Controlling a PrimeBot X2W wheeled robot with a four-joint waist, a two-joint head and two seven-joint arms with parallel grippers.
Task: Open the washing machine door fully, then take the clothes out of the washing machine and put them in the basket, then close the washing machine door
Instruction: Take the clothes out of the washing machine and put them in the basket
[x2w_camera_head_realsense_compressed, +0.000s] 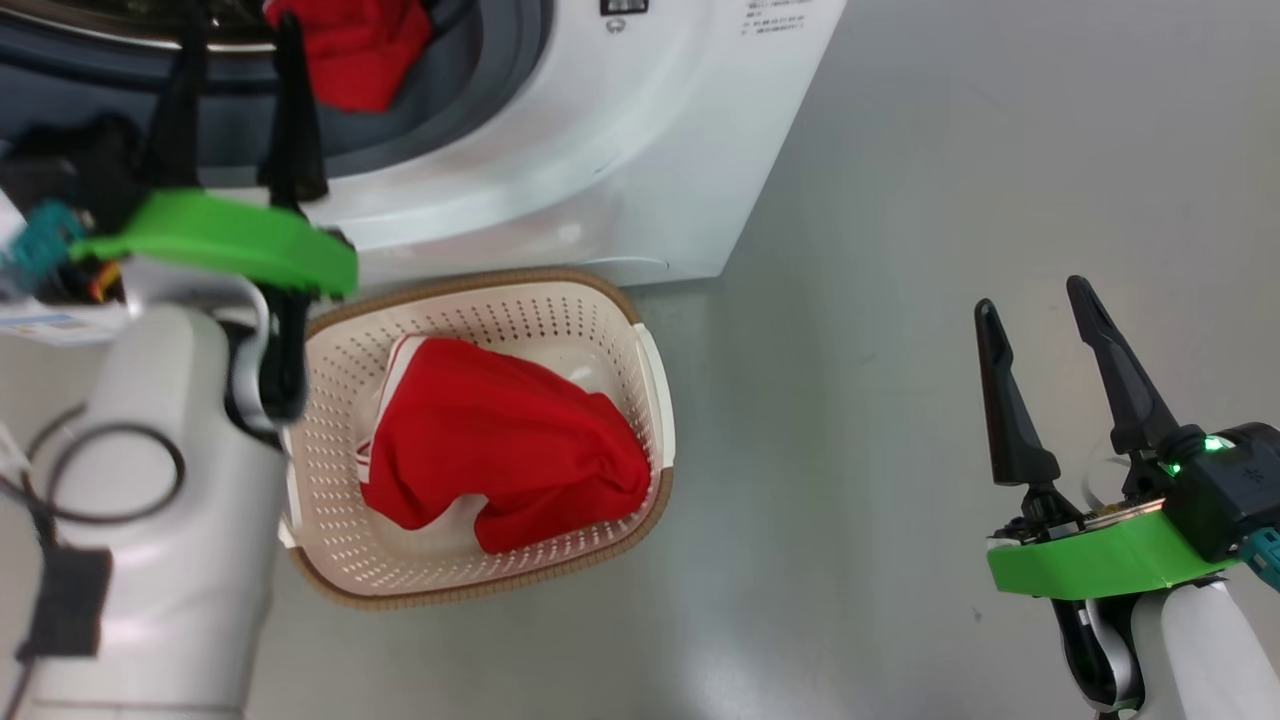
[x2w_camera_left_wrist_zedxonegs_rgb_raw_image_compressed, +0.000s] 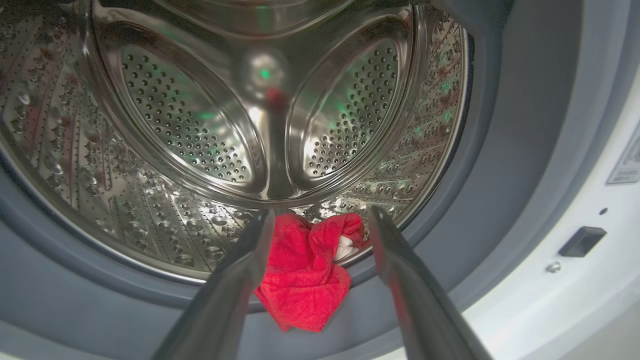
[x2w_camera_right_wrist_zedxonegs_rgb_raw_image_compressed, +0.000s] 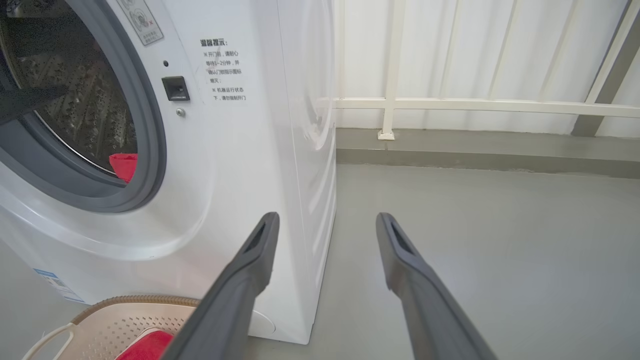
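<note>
The left gripper (x2w_camera_head_realsense_compressed: 240, 100) gapes wide at the washing machine (x2w_camera_head_realsense_compressed: 620, 150) mouth, gripping nothing; a red garment (x2w_camera_left_wrist_zedxonegs_rgb_raw_image_compressed: 300, 280) drapes the gasket (just beyond its tips). A second garment (x2w_camera_head_realsense_compressed: 500, 440) lies in the basket (x2w_camera_head_realsense_compressed: 655, 400). The right gripper (x2w_camera_head_realsense_compressed: 1032, 300) hangs wide and empty.

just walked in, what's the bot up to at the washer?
It is unloading the washer. One red garment lies in the basket on the floor in front of it. The left tool, open, is at the drum mouth, pointing at a second garment draped over the gasket, not gripped. The right tool hangs open and empty over the floor to the side.
</note>
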